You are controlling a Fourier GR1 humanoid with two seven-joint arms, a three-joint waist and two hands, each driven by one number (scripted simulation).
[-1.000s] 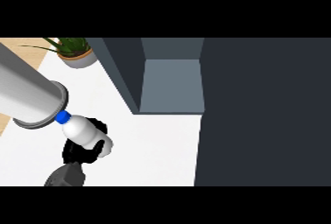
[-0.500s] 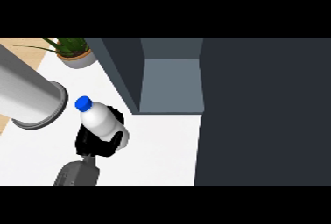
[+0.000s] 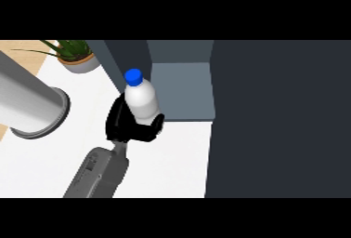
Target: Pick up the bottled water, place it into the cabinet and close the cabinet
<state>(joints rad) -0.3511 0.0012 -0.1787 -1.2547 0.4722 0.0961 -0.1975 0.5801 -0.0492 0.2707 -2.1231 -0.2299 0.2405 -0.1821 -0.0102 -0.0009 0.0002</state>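
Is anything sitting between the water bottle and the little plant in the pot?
Yes. In the head view the cabinet's left side panel lies between the water bottle and the potted plant.

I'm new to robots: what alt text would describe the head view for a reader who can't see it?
A black robot hand grips a white water bottle with a blue cap, holding it in front of an open dark cabinet. A potted plant stands on the white counter at upper left, beside a large grey cylinder.
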